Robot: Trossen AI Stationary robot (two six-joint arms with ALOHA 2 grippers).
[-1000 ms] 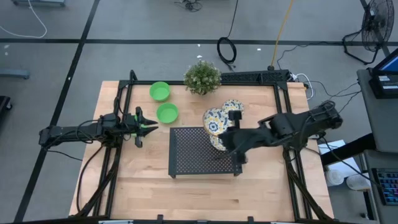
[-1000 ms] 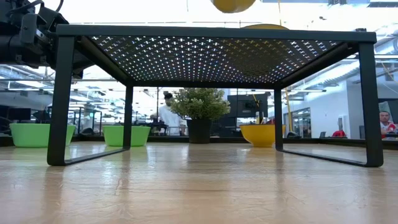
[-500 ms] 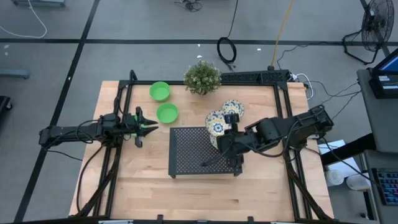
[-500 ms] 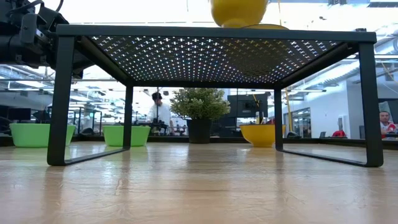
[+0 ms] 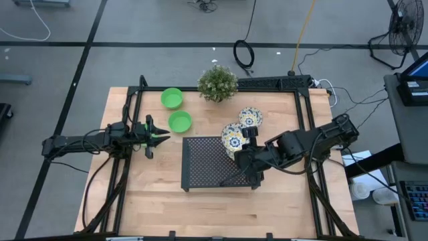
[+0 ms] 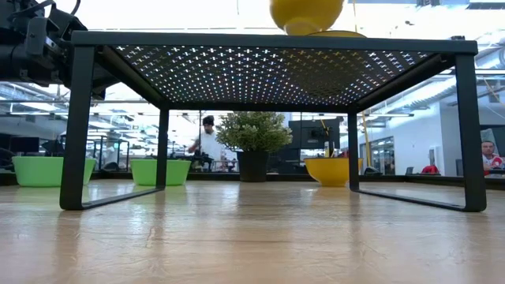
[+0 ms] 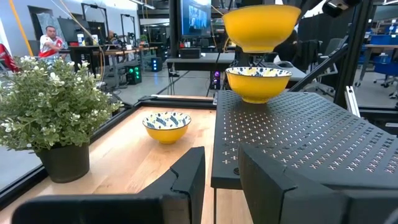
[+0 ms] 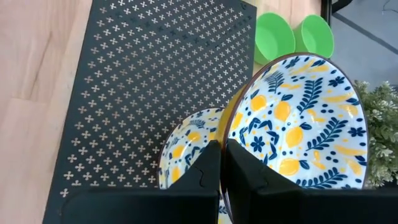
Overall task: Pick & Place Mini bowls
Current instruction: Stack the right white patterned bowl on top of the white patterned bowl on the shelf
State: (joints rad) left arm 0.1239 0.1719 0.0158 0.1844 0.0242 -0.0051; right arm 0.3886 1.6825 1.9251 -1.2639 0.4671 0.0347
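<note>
The right gripper (image 8: 219, 163) has its fingers pinched on the rim of a floral bowl (image 8: 305, 124), held just above a second floral bowl (image 7: 258, 82) on the black perforated rack (image 5: 210, 161). A third floral bowl (image 5: 250, 117) and two green bowls (image 5: 175, 110) sit on the wooden surface (image 5: 160, 194). The left gripper (image 5: 158, 134) waits near the green ones, fingers partly open and empty.

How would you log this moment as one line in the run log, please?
right gripper: shut on patterned bowl, held over rack above another bowl | left gripper: waiting beside green bowls
</note>
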